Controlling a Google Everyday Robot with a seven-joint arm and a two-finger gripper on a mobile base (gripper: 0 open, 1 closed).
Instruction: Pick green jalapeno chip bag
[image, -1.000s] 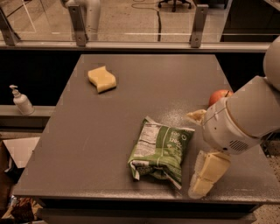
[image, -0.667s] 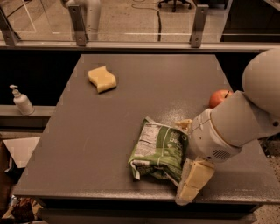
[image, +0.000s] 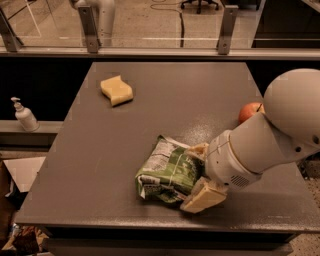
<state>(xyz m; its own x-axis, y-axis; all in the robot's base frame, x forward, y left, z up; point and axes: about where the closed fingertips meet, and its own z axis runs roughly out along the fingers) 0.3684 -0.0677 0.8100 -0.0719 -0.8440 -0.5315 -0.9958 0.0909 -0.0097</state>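
I am watching the pincer (image: 199, 174) sliding in from the right: a second ago it was hanging off the bag's right edge, and now its two fingers are standing apart, straddling the right end of the green jalapeno chip bag (image: 167, 172). The bag is lying flat near the table's (image: 150, 105) front edge, not yet lifted. I am judging closing to be next.

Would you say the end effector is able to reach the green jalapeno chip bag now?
Probably yes: the end effector sits open beside the green jalapeno chip bag, with nothing between them.
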